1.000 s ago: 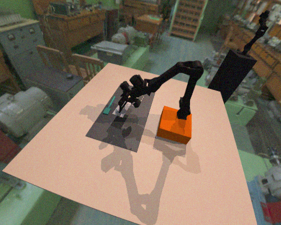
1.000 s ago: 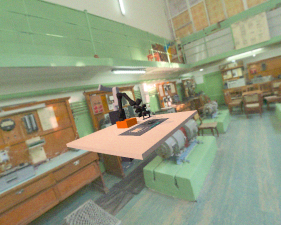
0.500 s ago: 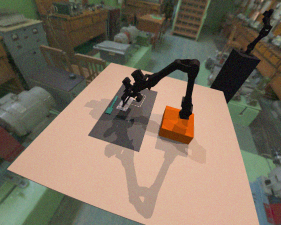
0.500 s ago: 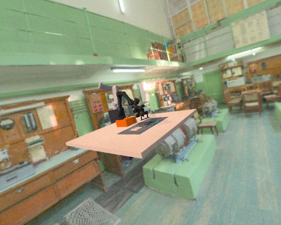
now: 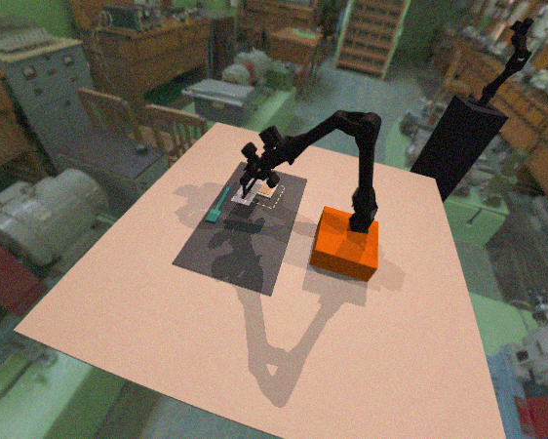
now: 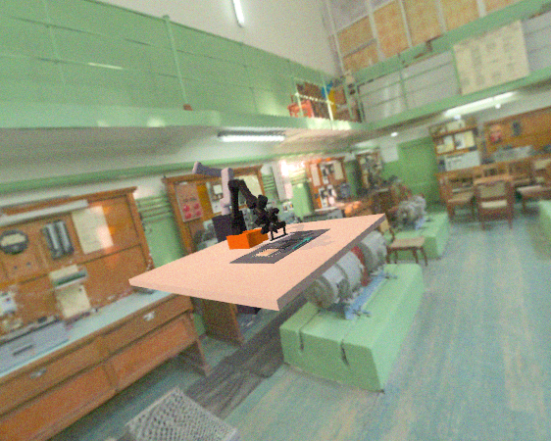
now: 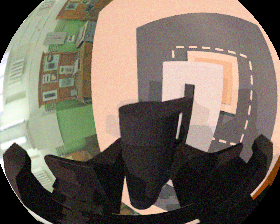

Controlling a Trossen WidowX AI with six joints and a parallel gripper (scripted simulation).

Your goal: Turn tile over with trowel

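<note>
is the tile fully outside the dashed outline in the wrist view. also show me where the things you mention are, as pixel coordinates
No, the tile (image 5: 265, 190) (image 7: 232, 75) lies within the dashed outline (image 5: 275, 207) (image 7: 251, 75), partly hidden behind the pale blade.

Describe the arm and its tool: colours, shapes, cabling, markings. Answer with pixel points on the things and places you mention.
Arm: matte black all over, slim angular links joined by chunkier, rounded joints. Tool (image 5: 245, 190) (image 6: 278, 234): also black, with blocky housings around it and dark, angular parts flaring to both sides in the wrist view. No cables or markings that I can make out; the dark surfaces could hide small ones.

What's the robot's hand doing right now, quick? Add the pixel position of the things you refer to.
Hand (image 5: 245, 195) (image 6: 277, 236): closed on the small trowel (image 5: 241, 198) (image 7: 175, 76), with its pale flat blade over the mat (image 5: 196, 254) (image 6: 248, 257) (image 7: 158, 37).
</note>
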